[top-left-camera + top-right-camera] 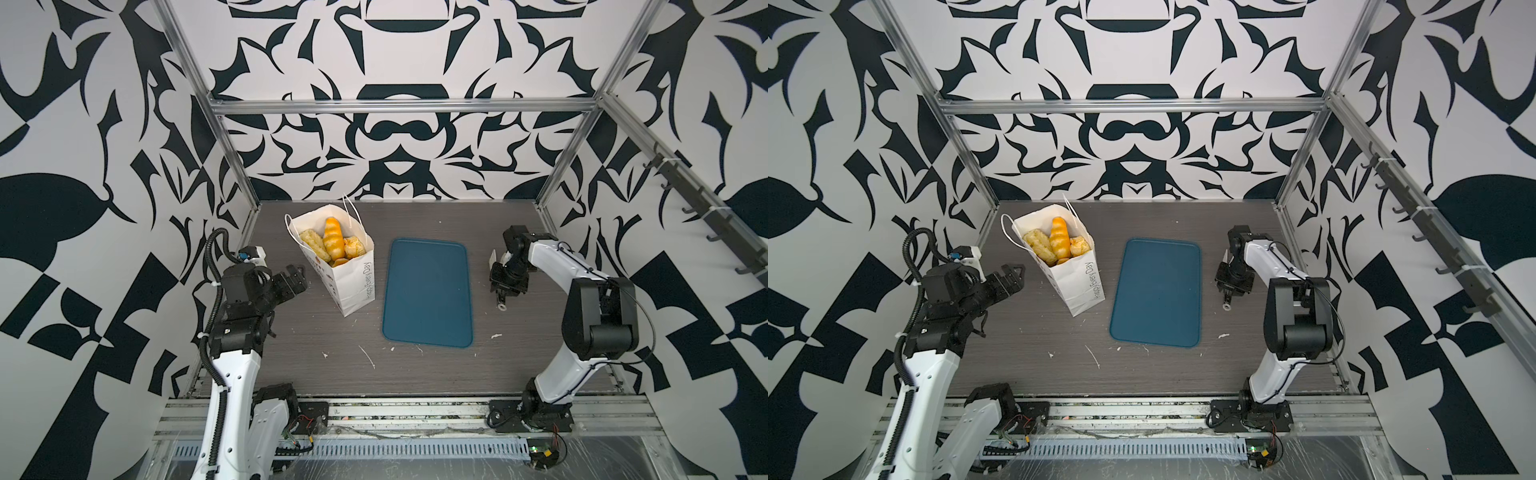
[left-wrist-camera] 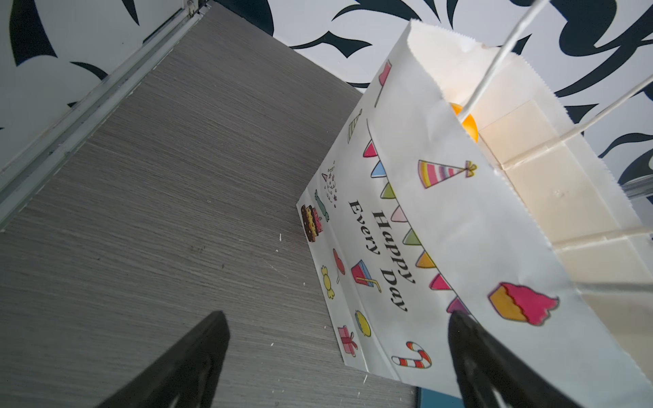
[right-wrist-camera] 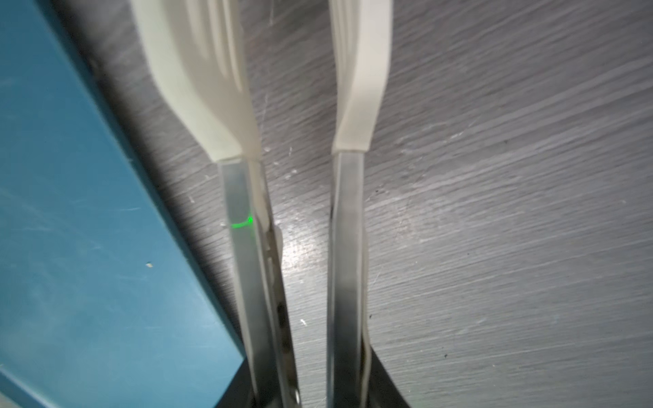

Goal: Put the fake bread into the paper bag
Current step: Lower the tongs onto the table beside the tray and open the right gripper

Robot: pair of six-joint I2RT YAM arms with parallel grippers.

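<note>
The white paper bag (image 1: 355, 286) (image 1: 1081, 286) stands upright at the back left of the table, its mouth open. Several pieces of fake bread (image 1: 333, 239) (image 1: 1059, 239) fill it, a long orange loaf sticking up among paler ones. In the left wrist view the printed side of the paper bag (image 2: 459, 229) is close, with a bit of orange fake bread (image 2: 469, 123) at its rim. My left gripper (image 1: 297, 278) (image 1: 1013, 275) (image 2: 337, 318) is open, just left of the bag and holding nothing. My right gripper (image 1: 500, 296) (image 1: 1226, 296) (image 3: 311, 388), right of the tray, is shut on metal tongs (image 1: 493, 257) (image 3: 243, 247) with white tips; nothing is between the tips.
A flat teal-blue tray (image 1: 428, 291) (image 1: 1156, 291) (image 3: 88, 247) lies bare in the middle of the table, between the bag and the right arm. Small white scraps (image 1: 368, 357) dot the dark wood tabletop near its front. Patterned walls and metal frame posts enclose the table.
</note>
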